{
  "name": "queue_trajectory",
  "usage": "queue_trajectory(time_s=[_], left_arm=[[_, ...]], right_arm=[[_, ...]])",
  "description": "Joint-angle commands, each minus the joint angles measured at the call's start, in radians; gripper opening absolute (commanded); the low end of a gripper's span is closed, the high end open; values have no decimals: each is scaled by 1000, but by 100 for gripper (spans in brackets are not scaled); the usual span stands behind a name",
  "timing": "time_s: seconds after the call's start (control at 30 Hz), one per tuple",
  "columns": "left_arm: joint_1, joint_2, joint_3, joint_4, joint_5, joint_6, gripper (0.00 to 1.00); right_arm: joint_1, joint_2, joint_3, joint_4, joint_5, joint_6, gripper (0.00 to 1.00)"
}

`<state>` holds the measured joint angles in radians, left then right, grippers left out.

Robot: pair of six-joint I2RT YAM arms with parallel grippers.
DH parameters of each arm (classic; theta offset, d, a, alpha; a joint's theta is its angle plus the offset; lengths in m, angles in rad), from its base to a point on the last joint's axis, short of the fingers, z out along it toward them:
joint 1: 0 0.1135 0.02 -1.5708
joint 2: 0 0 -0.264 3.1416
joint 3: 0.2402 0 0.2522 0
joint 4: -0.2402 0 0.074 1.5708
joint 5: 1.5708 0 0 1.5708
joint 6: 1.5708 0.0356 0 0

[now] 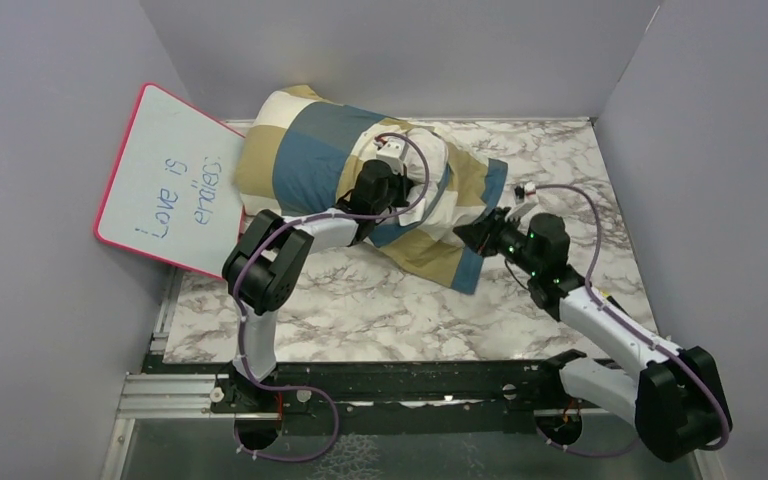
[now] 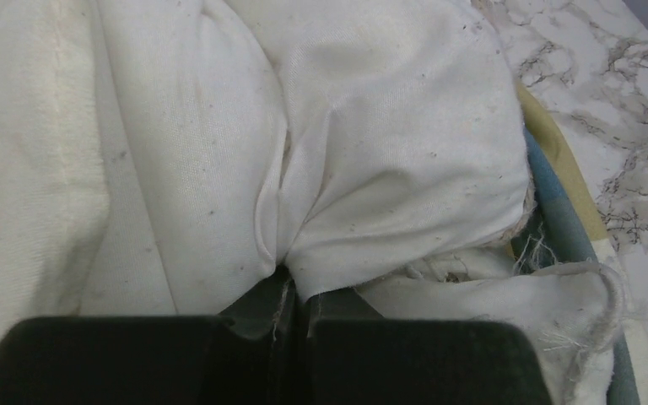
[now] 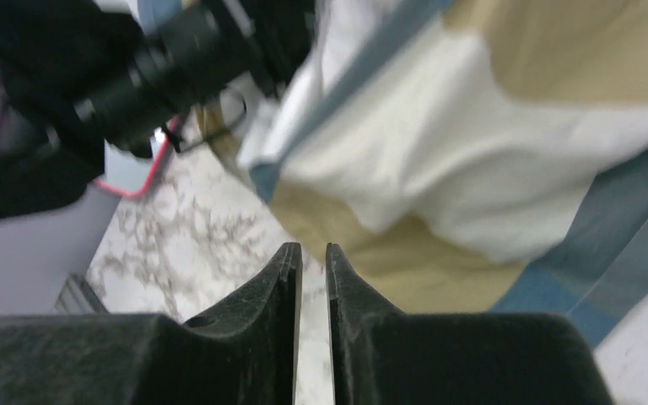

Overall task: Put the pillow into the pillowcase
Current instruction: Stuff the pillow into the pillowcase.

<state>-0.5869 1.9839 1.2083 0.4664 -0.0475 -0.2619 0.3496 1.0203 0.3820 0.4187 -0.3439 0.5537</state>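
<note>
Pillow (image 2: 371, 143) — mostly inside pillowcase (image 1: 310, 150), both lying slantwise on marble table (image 1: 360, 310). Plump checked end toward far left. White bulge exposed at near-right end, beside frayed hem and blue-tan edge.

Step in hand, by judgement: late stuffing, last exposed part of pillow being worked into case mouth. Well along, not finished.

Left gripper (image 2: 291, 291): jaws pressed together on a fold of white cloth, pinch right at the tips. Cloth taken for pillow skin; cream lining of case not ruled out from wrist view.

Right gripper (image 3: 312, 253): jaws a sliver apart, nothing between, only marble seen through the gap. Hovering just beside loose lower edge of case, touching no cloth as far as visible. Right wrist view blurred.

Next move, as judged: calls for a hold on loose hem by right gripper, then hem drawn over the bulge with left pinch pushing inward. Needs wider opening first to take cloth. Risk: limp hem slipping or bunching, bulge popping back out.
</note>
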Motion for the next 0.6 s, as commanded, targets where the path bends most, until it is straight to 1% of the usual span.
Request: queue_trajectory(time_s=[0.0, 0.1, 0.23, 0.37, 0.47, 0.57], left_arm=[[0, 47, -92, -172, 46, -59, 0], [-8, 34, -100, -176, 47, -56, 0], [-12, 18, -120, -168, 74, -73, 0], [-14, 13, -131, -163, 79, -77, 0], [-19, 10, -132, -160, 83, -80, 0], [-22, 8, -126, -159, 86, -81, 0]], right_arm=[[2, 66, 217, -203, 163, 56, 28], [3, 152, 276, -186, 153, 107, 39], [3, 292, 375, -210, 177, 150, 47], [4, 412, 445, -182, 172, 184, 48], [3, 506, 479, -100, 101, 206, 48], [6, 591, 510, -73, 58, 224, 47]])
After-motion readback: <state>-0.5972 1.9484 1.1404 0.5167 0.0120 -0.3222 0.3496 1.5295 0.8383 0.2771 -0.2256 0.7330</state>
